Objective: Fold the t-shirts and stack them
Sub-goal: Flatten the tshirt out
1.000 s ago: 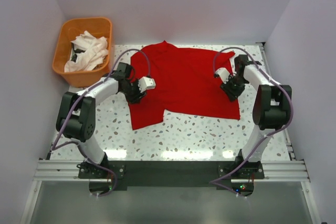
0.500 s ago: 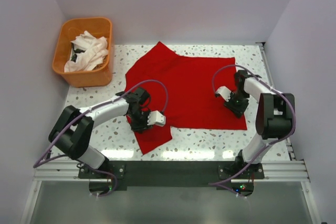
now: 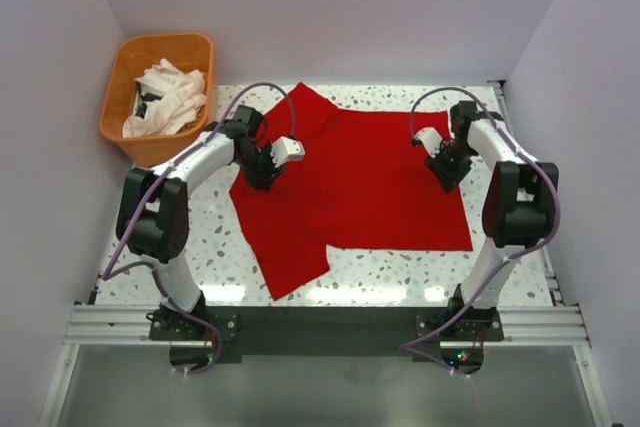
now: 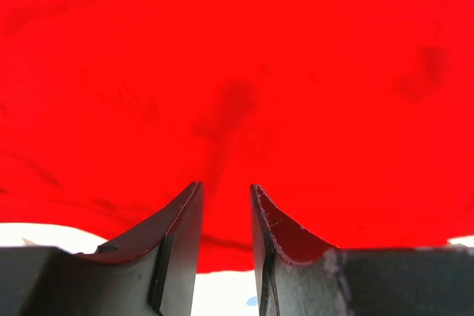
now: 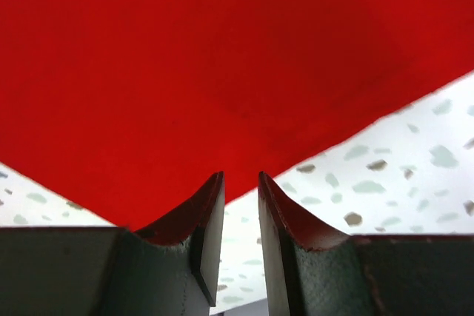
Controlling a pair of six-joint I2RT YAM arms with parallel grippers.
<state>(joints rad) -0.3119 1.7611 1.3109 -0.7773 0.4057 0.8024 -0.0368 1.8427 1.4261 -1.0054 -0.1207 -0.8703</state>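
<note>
red t-shirt (image 3: 365, 182): matt cloth | table (image 3: 400, 267): glossy speckled stone | basket (image 3: 150, 147): orange plastic

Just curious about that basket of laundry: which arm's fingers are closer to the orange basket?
Left. The left fingers are over the red t-shirt at its edge beside the orange basket; the right fingers are across the shirt, at its opposite edge.

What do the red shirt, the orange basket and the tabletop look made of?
The red t-shirt: soft matte cloth, lying limp with faint creases. The basket: probably moulded plastic, smooth uniform orange walls. The tabletop: hard, glossy, speckled like terrazzo, possibly laminate; light glares off it.
</note>
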